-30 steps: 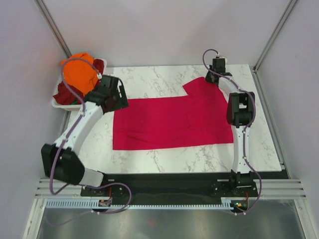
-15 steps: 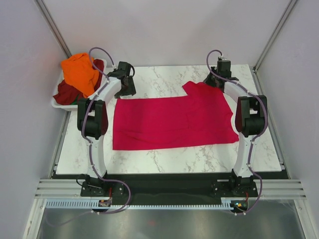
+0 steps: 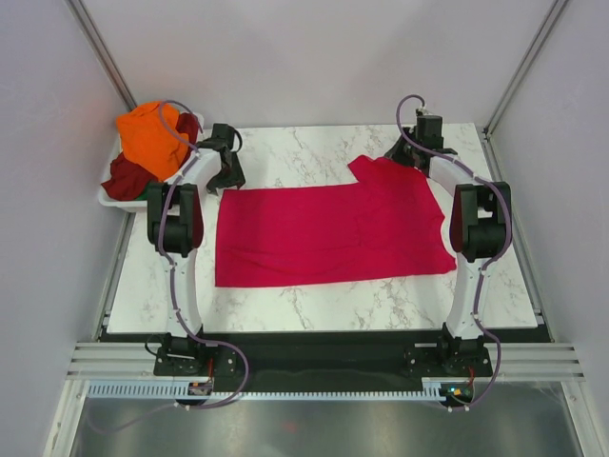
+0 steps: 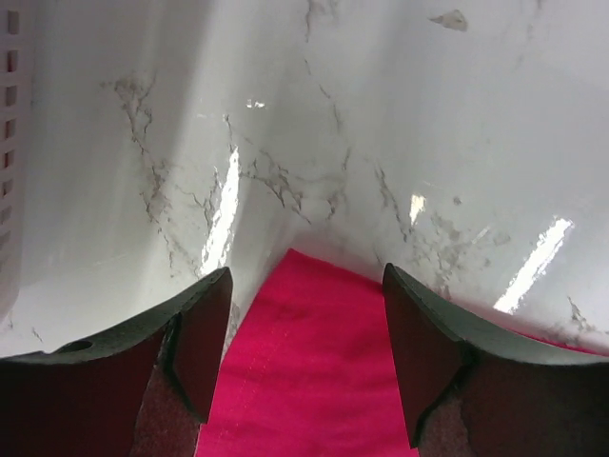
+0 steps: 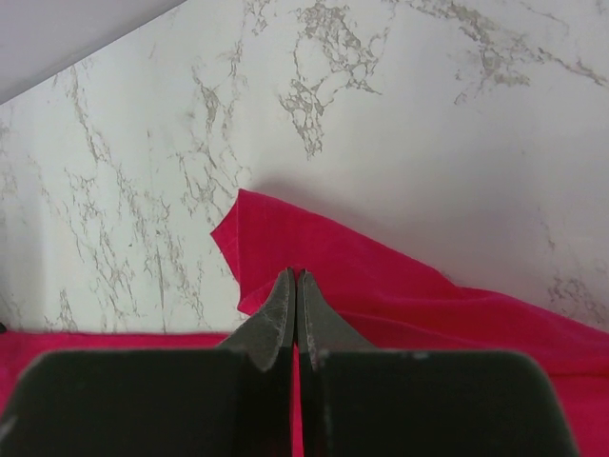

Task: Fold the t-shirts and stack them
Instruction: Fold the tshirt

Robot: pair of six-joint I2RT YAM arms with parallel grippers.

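Observation:
A crimson-pink t-shirt (image 3: 333, 233) lies spread flat on the marble table (image 3: 285, 305). My left gripper (image 3: 228, 174) is open at the shirt's far left corner. In the left wrist view, its fingers straddle that corner (image 4: 304, 381) without touching it, the gripper (image 4: 306, 276) low over the table. My right gripper (image 3: 411, 152) is at the shirt's far right part. In the right wrist view it (image 5: 296, 278) is shut on a raised fold of the crimson cloth (image 5: 400, 286). An orange t-shirt (image 3: 152, 138) and a dark maroon t-shirt (image 3: 124, 176) are piled in the basket.
A white plastic basket (image 3: 107, 198) stands at the far left edge of the table, just left of my left gripper; its wall shows in the left wrist view (image 4: 9, 143). Frame posts rise at both back corners.
My left arm has come down from above the shirt to its far left corner. My right gripper has risen slightly at the far right part of the shirt.

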